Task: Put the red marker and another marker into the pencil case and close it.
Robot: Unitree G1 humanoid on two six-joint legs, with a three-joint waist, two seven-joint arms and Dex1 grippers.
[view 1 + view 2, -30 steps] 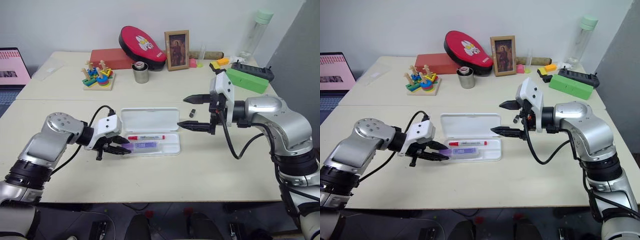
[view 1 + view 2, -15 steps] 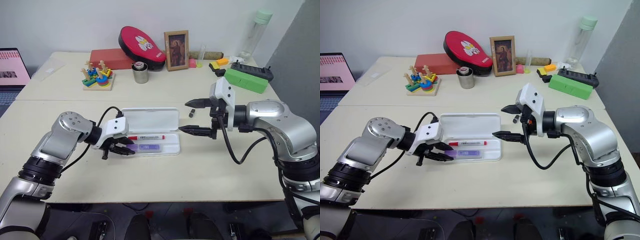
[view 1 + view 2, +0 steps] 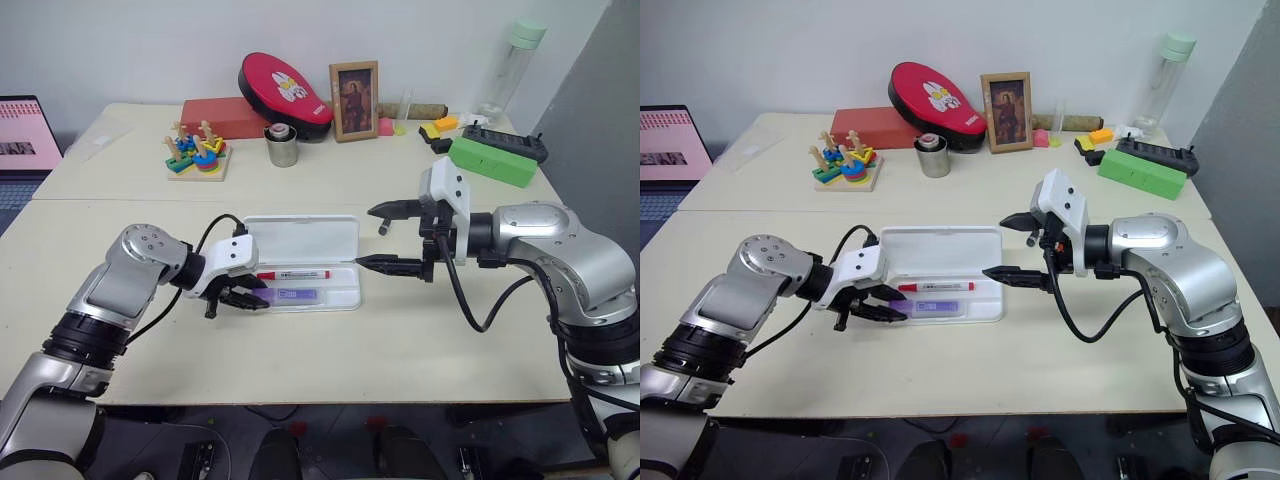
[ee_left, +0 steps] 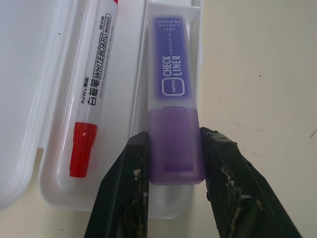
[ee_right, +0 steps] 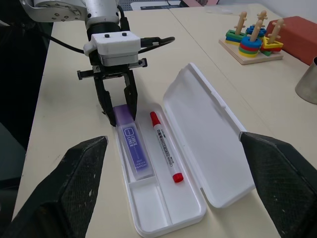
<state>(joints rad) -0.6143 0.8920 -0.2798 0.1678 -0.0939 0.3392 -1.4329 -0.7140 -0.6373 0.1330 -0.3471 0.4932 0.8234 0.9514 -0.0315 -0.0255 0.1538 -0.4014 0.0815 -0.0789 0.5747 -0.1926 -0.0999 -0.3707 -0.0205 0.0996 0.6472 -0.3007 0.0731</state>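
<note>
Off at the left edge a laptop screen (image 3: 22, 125) glows pink. On the cream worktop (image 3: 300, 340), the left hand (image 3: 243, 297) reaches in low from the left side, its two black fingers (image 4: 130, 198) clamped on the paler end of the purple highlighter (image 4: 174, 111). That highlighter lies flat in the near channel of the open pencil case (image 3: 345, 290), its length along the tray. Just beside it, in the channel nearer the lid, lies the red marker (image 3: 292, 274), also lengthwise and parallel to the highlighter, its red cap toward the left hand. The case's lid (image 3: 300, 240) is swung open and stands tilted up behind the tray.

To the right of the case the right hand (image 3: 388, 238) hangs above the worktop, pointing toward the case with its fingers spread wide apart and nothing between them. One fingertip sits just off the tray's right end.

Along the back of the worktop stand a wooden stacking toy (image 3: 197, 153), a red oval pouch (image 3: 283, 88), a metal cup (image 3: 281, 146), a framed picture (image 3: 354, 100), a green box (image 3: 494, 160) and a clear bottle (image 3: 508, 70).
</note>
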